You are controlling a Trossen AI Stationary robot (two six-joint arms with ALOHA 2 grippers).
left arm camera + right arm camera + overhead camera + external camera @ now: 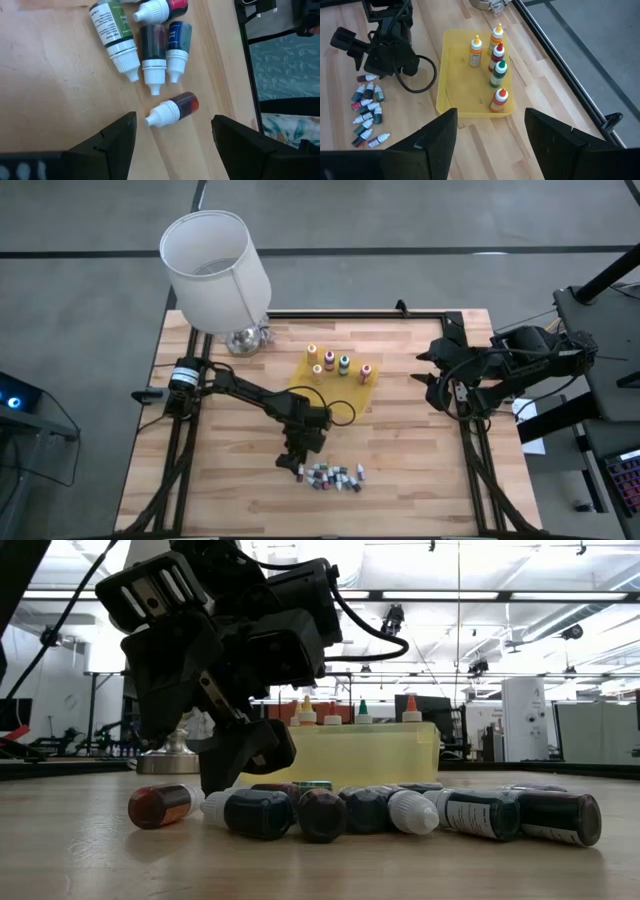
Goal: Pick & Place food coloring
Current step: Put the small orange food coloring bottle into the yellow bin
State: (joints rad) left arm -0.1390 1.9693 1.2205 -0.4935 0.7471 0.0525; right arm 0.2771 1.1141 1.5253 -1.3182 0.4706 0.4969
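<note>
Near the front edge of the wooden table (220, 480), the left gripper (292, 463) hung low with its fingers spread wide and nothing between them, just above a small reddish-brown vial (175, 108) that lay on its side a little apart from the rest. Beside it, a cluster of small food-coloring vials (335, 476) lay scattered on the wood, white caps pointing various ways; a green one (114, 30), a dark maroon one (152, 50) and a blue one (177, 44) lay side by side closest to the gripper. Farther back, a yellow plastic tray (457, 85) held five upright squeeze bottles (496, 70) with pointed tips. A white lampshade (215, 268) stood at the table's rear left. The right gripper (432, 367) waited at the right edge, its fingers apart and empty.
</note>
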